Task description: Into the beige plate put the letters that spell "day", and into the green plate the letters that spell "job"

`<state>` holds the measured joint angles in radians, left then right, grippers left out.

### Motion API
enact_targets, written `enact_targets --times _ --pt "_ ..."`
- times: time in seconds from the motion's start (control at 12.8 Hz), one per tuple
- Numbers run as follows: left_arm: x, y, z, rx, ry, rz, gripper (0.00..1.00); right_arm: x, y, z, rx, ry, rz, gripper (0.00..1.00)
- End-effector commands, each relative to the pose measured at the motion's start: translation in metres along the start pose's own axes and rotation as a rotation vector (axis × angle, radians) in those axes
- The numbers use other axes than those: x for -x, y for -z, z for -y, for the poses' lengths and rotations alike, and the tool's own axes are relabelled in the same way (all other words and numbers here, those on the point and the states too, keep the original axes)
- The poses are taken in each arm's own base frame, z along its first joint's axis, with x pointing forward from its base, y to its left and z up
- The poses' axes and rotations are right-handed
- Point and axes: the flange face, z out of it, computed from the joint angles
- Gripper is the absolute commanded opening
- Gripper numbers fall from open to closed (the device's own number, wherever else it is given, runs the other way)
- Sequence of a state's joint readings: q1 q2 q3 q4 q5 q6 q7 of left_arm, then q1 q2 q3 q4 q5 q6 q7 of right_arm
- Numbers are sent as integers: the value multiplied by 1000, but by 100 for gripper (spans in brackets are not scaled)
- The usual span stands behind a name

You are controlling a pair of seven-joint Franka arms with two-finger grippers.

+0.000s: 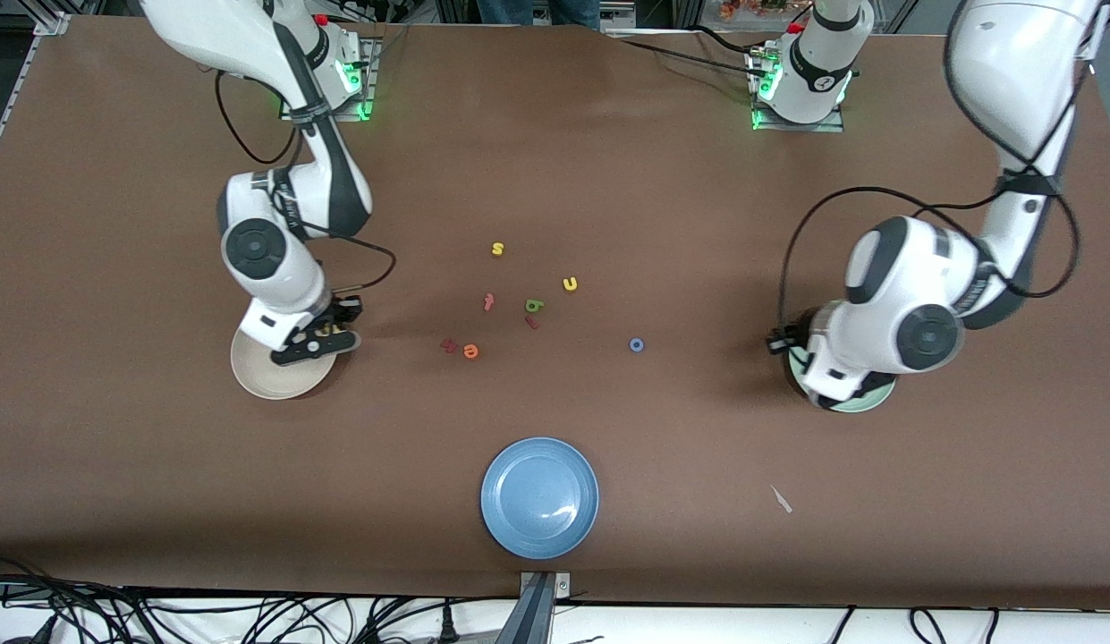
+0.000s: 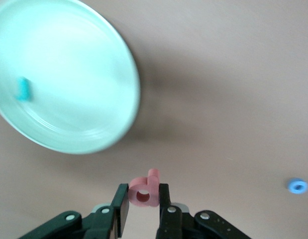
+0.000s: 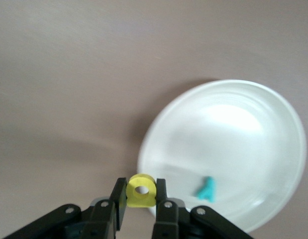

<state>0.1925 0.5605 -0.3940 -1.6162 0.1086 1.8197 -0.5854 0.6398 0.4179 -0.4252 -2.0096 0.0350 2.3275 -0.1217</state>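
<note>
- Left gripper (image 2: 144,206) is clamped on the pinkish-red letter (image 2: 145,188), hanging just beside the green plate (image 2: 114,59)'s rim, up at the left arm's end of the table.
- A short teal bar letter (image 2: 24,89) already sits inside that plate.
- The blue ring "o" (image 1: 637,344) is still out on the table, off to the side of that gripper toward the middle.
- Right gripper (image 3: 141,201) is pinching the yellow rounded letter (image 3: 142,190), right over the edge of the beige plate (image 3: 253,99).
- A teal "y" (image 3: 207,189) lies in the beige plate, close to the fingers.
- The green rounded letter (image 1: 534,306) is mid-table in the loose bunch.
</note>
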Motion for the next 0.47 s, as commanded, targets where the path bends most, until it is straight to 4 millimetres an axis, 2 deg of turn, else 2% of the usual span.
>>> enact_targets --times 0.0,0.23,0.31,0.39 --pt "-22 -16 54 -79 -92 -7 7 18 4 -33 -31 54 -1 18" --pt "-54 -46 85 -85 -117 -24 8 19 -1 -38 -55 48 -1 27" --pt "-60 -55 86 -72 -119 -33 8 19 -1 -39 -55 45 0 39" --pt "-63 -62 85 -61 -119 -37 16 19 -1 -38 -56 45 -1 54"
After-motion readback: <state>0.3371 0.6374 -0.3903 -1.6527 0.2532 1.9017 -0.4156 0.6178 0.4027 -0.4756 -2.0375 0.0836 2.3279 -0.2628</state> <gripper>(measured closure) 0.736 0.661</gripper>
